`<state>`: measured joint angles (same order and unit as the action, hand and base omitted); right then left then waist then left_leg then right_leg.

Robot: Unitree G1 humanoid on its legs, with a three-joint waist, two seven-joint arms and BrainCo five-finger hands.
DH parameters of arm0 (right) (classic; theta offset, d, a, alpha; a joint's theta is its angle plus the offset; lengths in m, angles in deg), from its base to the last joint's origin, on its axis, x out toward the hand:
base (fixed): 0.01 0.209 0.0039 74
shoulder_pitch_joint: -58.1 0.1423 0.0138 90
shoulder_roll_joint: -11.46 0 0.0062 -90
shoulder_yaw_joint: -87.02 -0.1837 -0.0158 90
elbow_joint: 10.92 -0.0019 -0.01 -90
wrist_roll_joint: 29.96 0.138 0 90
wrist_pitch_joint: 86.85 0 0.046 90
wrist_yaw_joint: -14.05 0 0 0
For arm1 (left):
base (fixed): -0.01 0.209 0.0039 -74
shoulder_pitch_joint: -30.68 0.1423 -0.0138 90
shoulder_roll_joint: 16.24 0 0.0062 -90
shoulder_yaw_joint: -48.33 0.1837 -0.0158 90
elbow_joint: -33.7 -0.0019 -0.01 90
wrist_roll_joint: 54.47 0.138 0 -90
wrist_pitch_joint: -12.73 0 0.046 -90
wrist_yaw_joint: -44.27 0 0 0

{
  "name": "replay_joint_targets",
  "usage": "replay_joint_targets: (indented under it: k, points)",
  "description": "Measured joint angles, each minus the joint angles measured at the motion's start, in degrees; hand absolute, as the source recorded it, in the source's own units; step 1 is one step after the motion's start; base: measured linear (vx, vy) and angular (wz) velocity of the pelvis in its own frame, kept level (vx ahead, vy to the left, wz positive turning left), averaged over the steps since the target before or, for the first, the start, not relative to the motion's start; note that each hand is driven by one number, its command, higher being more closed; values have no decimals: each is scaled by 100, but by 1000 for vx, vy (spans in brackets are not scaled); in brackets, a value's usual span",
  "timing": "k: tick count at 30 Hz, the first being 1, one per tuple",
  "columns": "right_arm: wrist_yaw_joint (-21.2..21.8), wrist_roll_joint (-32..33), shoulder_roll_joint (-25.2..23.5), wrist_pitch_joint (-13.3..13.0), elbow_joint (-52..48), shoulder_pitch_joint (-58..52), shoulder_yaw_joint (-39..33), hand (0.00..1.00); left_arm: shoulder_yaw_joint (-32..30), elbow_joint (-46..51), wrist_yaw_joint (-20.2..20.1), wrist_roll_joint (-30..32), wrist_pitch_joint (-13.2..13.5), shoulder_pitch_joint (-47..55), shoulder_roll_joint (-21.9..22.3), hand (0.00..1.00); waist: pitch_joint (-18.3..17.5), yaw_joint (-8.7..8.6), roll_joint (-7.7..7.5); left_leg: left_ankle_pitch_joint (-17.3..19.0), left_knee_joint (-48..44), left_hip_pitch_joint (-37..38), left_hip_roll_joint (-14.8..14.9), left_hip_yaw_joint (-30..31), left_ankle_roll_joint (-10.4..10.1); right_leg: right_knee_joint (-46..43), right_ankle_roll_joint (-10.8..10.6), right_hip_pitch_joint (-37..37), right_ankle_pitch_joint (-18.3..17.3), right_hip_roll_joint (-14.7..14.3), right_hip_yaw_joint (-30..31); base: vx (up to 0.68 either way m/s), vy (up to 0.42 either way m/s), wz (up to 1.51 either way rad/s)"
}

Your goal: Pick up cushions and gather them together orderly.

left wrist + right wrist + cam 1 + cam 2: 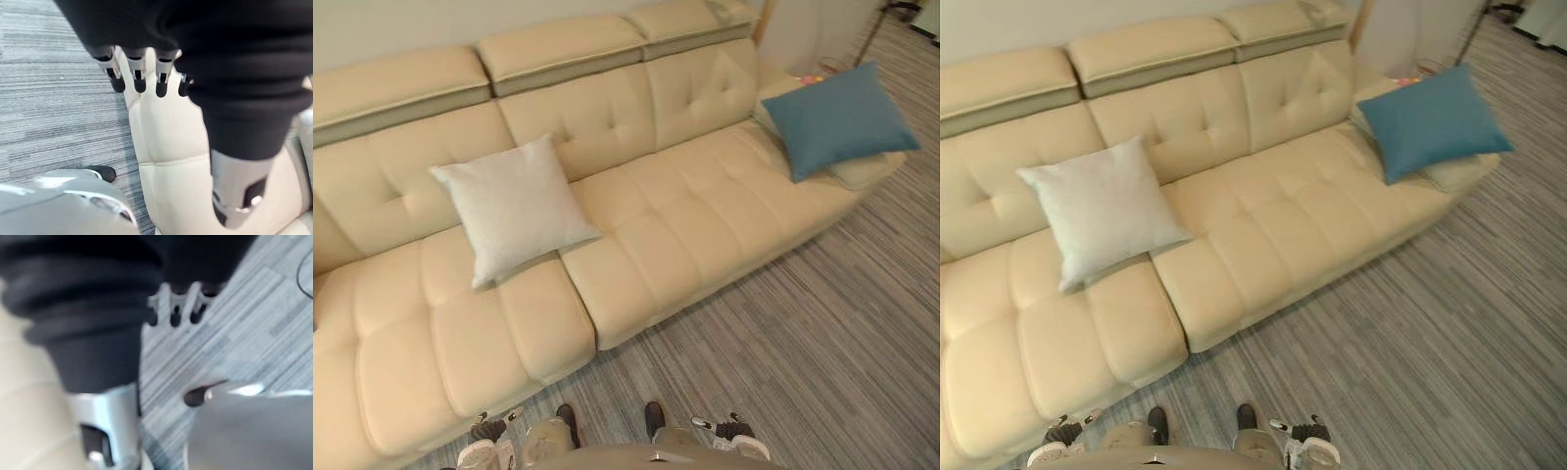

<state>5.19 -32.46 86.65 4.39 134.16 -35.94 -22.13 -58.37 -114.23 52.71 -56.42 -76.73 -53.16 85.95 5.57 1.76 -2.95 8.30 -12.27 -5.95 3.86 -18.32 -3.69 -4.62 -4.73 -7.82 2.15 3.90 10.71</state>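
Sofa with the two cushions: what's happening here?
Nothing is held yet. The left hand and right hand hang open and empty by the front edge of the cream sofa. A white cushion leans against the backrest left of centre; a blue cushion sits at the far right end, well apart.

Looks along the right hand [182,297], fingers [175,313] relaxed and uncurled. Shows striped grey floor [239,338] past the fingertips. Finds cream sofa [22,401] beside the thumb [105,423], on the side away from the fingers.
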Motion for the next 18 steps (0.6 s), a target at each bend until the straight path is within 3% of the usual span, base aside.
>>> replay_joint_targets:
  k: [1,2,3,4,5,6,7,8,9,11,12,13,15,16,18]
  points:
    - [1,0,-18,15,6,77,27,0,3,-18,-4,-2,-2,-4,5,0,-1,16,21,38,8,32,68,-127,-12,6,59,-68,125,-84,-89,48,-9,-149]
    - [3,-2,-41,16,91,248,110,0,2,-29,-6,-1,-3,11,14,0,3,51,74,47,45,56,228,-388,-8,218,340,-171,421,-223,-643,67,-76,-178]
    - [3,-2,-56,16,223,383,104,0,0,-31,-8,-3,-7,4,1,0,33,57,132,-40,43,71,395,-762,118,302,682,-209,369,-212,-1470,65,-97,-168]
    - [6,-3,-40,30,272,438,87,0,-2,-36,-9,-2,-11,-28,3,0,65,48,154,-81,39,109,466,-980,202,187,886,-236,147,-124,-2191,80,-73,-152]
    - [4,-5,38,27,318,444,78,0,90,-33,-11,-2,-31,-61,39,0,105,53,221,-92,48,332,571,-1324,187,-175,973,-220,-147,272,-3744,101,-38,-142]
    - [2,-5,49,24,393,436,78,0,106,-33,-18,-2,-33,-48,23,0,121,57,254,-80,38,471,583,-1518,170,-434,952,-199,-152,524,-4388,118,-57,-153]
    - [10,25,51,21,427,429,72,0,112,-35,-23,-2,-36,-70,22,0,79,2,189,-61,33,553,574,-1481,126,-602,791,-214,-162,523,-4452,135,-152,-102]
    - [1,31,73,15,427,433,58,0,113,-41,-28,-2,-37,-98,13,0,99,-34,228,-45,34,592,583,-1442,93,-652,747,-233,-192,492,-4390,134,-194,-99]
    - [3,50,182,16,427,458,50,0,173,-59,-55,-2,-37,-162,78,0,174,-38,376,95,-32,752,709,-1433,-108,-750,648,-242,-326,347,-4127,149,-193,-89]
    - [0,92,241,12,413,464,40,0,219,-83,-59,-2,-37,-209,124,0,221,-38,465,210,-331,820,879,-1461,-202,-916,696,-277,-583,265,-3910,90,-148,-78]
    - [-5,116,264,6,416,449,58,0,183,-95,-83,-8,-36,-216,126,0,235,-36,454,288,-1468,551,1255,-1314,-238,-1162,688,-317,-826,172,-3665,75,-195,-85]
    - [-7,130,273,5,415,448,79,0,87,-52,-101,-2,-36,-209,133,0,278,18,520,181,-2497,269,1606,-1055,-67,-1273,742,-253,-934,20,-3482,95,-185,-101]
    - [-48,262,303,14,320,430,105,0,54,-56,-103,-3,-42,-95,171,0,353,97,626,27,-3949,-254,1863,-295,294,-1455,855,-120,-1133,-224,-3070,127,-70,-108]
    - [-55,286,291,21,234,429,102,0,49,-55,-102,-3,-43,-77,184,0,360,99,665,162,-4169,-380,1801,-101,242,-1504,875,-101,-1178,-263,-2979,173,4,-109]
    - [-135,334,253,25,179,414,108,0,68,-36,-95,-5,-44,-49,218,0,406,179,672,698,-4225,-840,1188,448,101,-1565,885,-13,-1289,-333,-2482,202,37,-101]
